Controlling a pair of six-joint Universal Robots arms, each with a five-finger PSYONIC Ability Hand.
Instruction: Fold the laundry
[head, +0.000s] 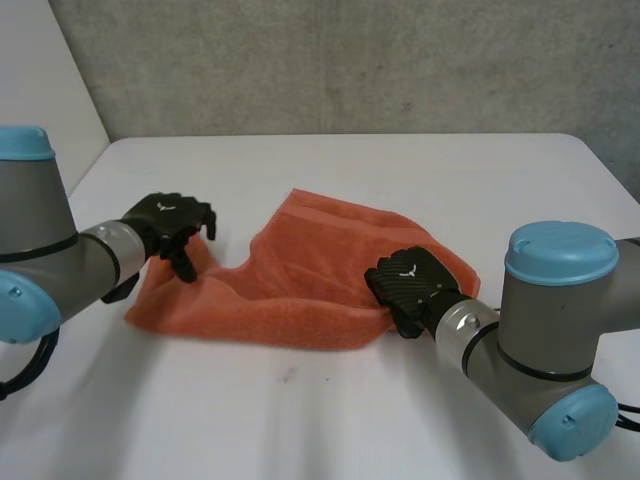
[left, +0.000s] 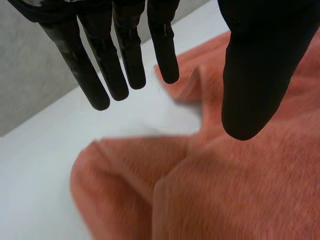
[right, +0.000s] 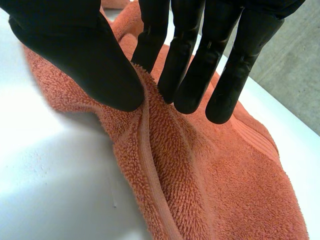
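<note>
An orange towel (head: 300, 270) lies rumpled on the white table (head: 400, 170), with a raised fold running across its middle. My left hand (head: 170, 225) hovers just over the towel's left end. Its fingers (left: 100, 65) hang straight, apart from the thumb, and nothing is between them above the towel (left: 225, 190). My right hand (head: 410, 285) is at the towel's near right edge. There its thumb (right: 75, 55) and fingers pinch a ridge of the towel (right: 200, 175) by its hemmed border.
A grey wall stands behind the table's far edge. Bare table surface lies in front of the towel and beyond it toward the wall. Both arms reach in from the near corners.
</note>
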